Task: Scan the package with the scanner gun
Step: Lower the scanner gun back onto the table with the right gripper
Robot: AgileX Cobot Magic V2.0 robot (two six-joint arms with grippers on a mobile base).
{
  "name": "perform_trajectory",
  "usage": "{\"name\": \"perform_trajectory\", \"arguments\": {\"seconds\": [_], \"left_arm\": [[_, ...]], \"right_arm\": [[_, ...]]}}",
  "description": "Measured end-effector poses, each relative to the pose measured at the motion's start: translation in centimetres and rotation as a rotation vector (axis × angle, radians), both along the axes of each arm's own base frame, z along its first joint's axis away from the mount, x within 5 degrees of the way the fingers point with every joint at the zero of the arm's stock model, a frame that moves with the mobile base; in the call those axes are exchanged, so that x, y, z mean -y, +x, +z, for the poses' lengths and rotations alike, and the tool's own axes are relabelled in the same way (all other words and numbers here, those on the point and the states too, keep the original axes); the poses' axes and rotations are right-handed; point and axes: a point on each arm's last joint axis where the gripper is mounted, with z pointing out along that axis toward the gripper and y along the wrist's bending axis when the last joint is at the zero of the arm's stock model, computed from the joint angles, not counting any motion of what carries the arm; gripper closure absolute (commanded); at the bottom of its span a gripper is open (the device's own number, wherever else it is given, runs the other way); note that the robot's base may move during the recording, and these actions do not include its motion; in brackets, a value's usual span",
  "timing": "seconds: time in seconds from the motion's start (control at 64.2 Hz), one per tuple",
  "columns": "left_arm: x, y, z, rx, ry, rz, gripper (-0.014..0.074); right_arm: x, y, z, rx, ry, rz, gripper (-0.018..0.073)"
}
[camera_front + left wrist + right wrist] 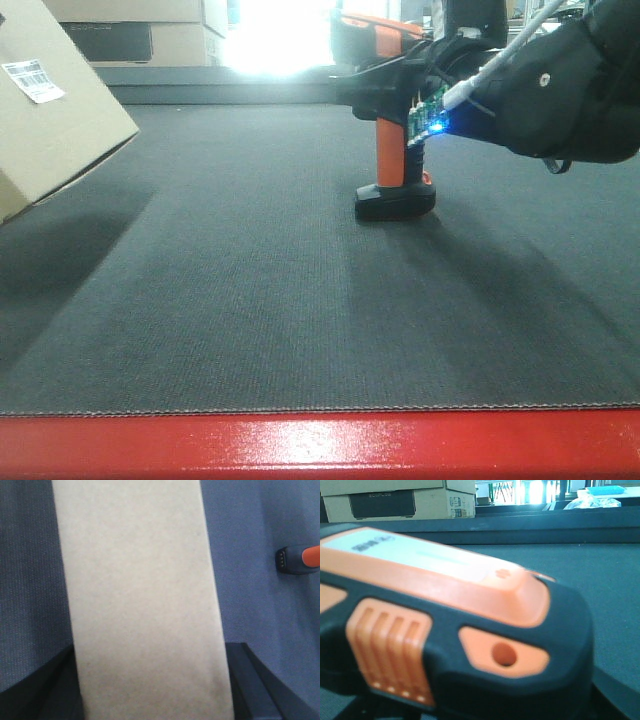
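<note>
Package cropped, scanner gun top hidden

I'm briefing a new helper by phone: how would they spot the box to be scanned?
Start from the dark grey mat; at its left side a plain tan box is tilted. Unlike the cartons stacked at the back, which bear a dark panel, it carries a small white barcode label.

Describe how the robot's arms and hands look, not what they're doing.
The right arm is bulky and black with a small silver stud; a white cable runs along it to a bare green circuit board glowing with a blue LED. The left hand shows only two dark, angular fingers.
</note>
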Motion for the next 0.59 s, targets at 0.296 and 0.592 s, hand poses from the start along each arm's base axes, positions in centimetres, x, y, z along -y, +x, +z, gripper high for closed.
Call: {"name": "perform_trajectory", "arguments": {"seconds": [0.296, 0.592], "left_arm": [[0.0, 0.0, 0.0, 0.0, 0.0, 0.0, 0.0708], [0.0, 0.0, 0.0, 0.0, 0.0, 0.0, 0.0708]], "right_arm": [[-0.02, 0.0, 0.01, 0.001, -0.002, 0.003, 0.0065], [-0.04, 0.0, 0.05, 0.006, -0.004, 0.005, 0.0036]]}}
